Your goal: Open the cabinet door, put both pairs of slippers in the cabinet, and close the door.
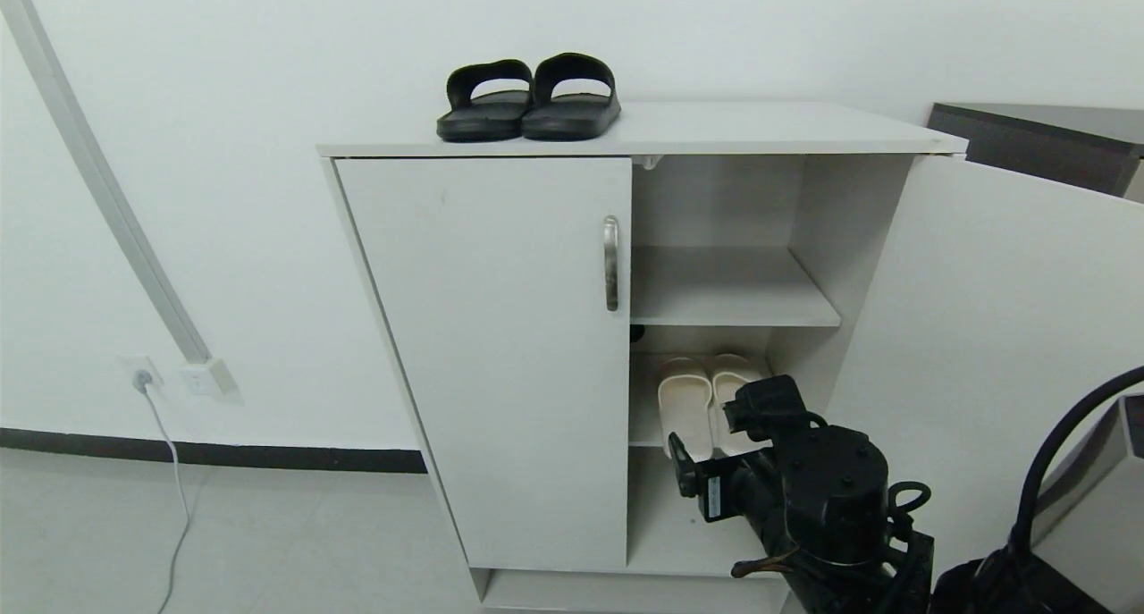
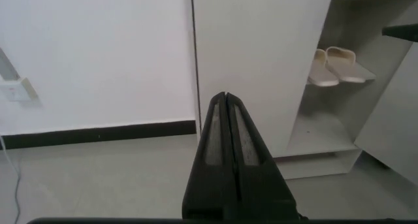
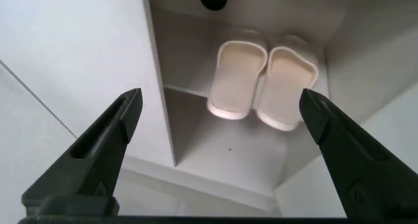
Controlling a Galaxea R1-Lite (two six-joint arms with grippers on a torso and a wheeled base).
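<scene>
Right gripper (image 3: 221, 100): jaws spread wide and holding nothing; it hangs just in front of the open half of the cabinet (image 1: 760, 127), facing the white slippers (image 1: 702, 391).
Left gripper (image 2: 225, 100): fingers pressed together with nothing between them, low, facing the closed left door (image 1: 492, 355).
White slippers: side by side on the shelf below the upper shelf (image 1: 728, 288), fully inside.
Black slippers (image 1: 529, 100): on top of the cabinet, above the closed left door, the two touching, near the front edge.
Right door (image 1: 983, 328): swung wide open, close beside the right arm.
Step in hand: I judge that one pair is stored, so the black pair is the next to fetch.
How to do it well: first draw the arm back, free of the shelf edge and of the open door, and only then rise. Come to the black pair from the front with the jaws kept wide, and close them across both straps so the two slippers travel together.
Where to put them: the upper shelf looks suitable.
Risk: a push instead of a grip may slide the pair off the top.
Closing: leave the right door until both grippers are outside.
</scene>
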